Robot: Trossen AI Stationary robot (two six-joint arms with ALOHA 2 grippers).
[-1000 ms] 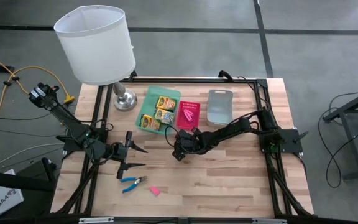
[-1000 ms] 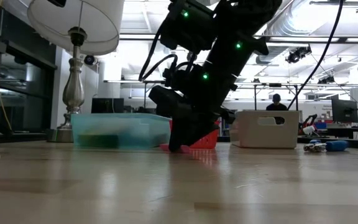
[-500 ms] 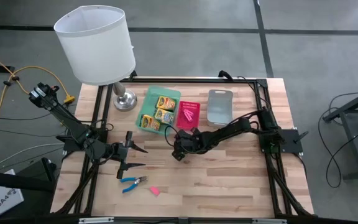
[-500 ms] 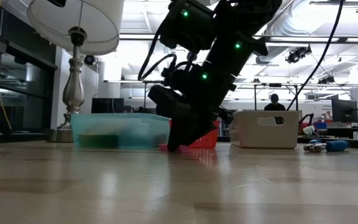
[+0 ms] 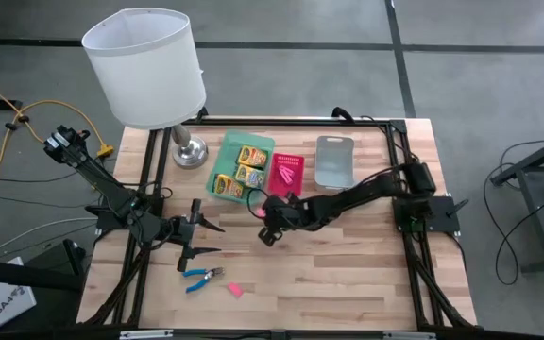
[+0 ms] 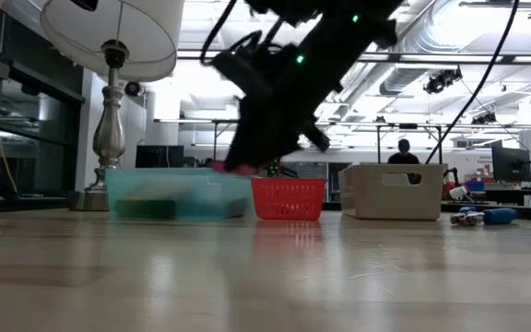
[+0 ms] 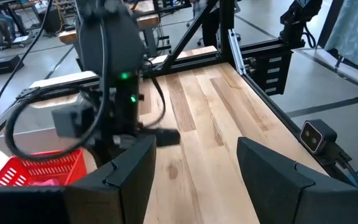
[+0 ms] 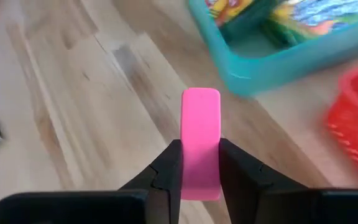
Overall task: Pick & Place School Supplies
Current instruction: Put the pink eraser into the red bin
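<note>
My right gripper (image 8: 201, 155) is shut on a pink eraser block (image 8: 201, 124) above the table's middle (image 5: 266, 230), near the green tray (image 5: 239, 168); in the low view it hangs clear above the tabletop (image 6: 229, 166). Three yellow-and-green crayon boxes (image 5: 243, 170) lie in the green tray. Several pink erasers (image 5: 288, 174) lie in the pink tray (image 5: 287, 161). Blue-handled pliers (image 5: 199, 277) and a loose pink eraser (image 5: 235, 290) lie flat on the table near the front left. My left gripper (image 5: 210, 238) is open and empty beside them. My right gripper pinches the eraser's two long sides (image 8: 201, 163) between its two fingers (image 8: 166, 165), at one end of the block. The other end (image 8: 201, 99) sticks out past the fingertips. The fingers slant down toward the table's left. The eraser is lifted clear of the table.
A white-shaded lamp (image 5: 149, 71) stands at the far left corner. A grey tray (image 5: 333, 161) sits right of the pink tray. Bare wood lies across the near and right parts of the table (image 5: 348, 264). A person shows far off in the room (image 6: 409, 150).
My right gripper has gone up from the tabletop and a little toward the table's left, still shut on the pink eraser, which was at table level beside the pink tray and is now lifted clear.
</note>
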